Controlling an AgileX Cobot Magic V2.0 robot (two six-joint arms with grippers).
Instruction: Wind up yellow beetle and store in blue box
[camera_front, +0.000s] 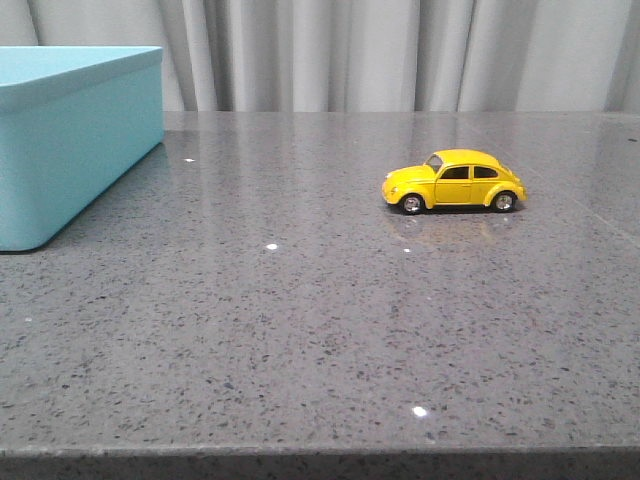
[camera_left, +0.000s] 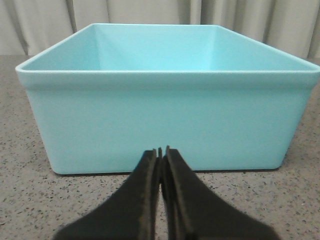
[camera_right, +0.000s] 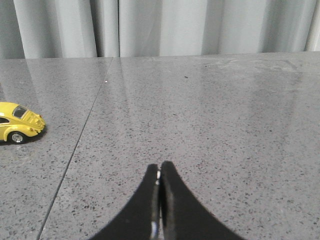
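Observation:
The yellow beetle (camera_front: 455, 181) stands on its wheels on the grey table, right of centre, side-on with its nose to the left. Its rear end also shows in the right wrist view (camera_right: 17, 128), off to the side of my right gripper (camera_right: 160, 167), which is shut and empty low over the table. The blue box (camera_front: 70, 140) stands open-topped at the far left. In the left wrist view the blue box (camera_left: 165, 115) fills the view, its inside empty as far as shown. My left gripper (camera_left: 160, 152) is shut and empty just in front of its near wall. Neither gripper shows in the front view.
A grey speckled stone table (camera_front: 300, 330) has its front edge near the bottom of the front view. Grey curtains (camera_front: 400, 50) hang behind the table's far edge. A thin seam (camera_right: 75, 150) runs across the tabletop between the car and my right gripper.

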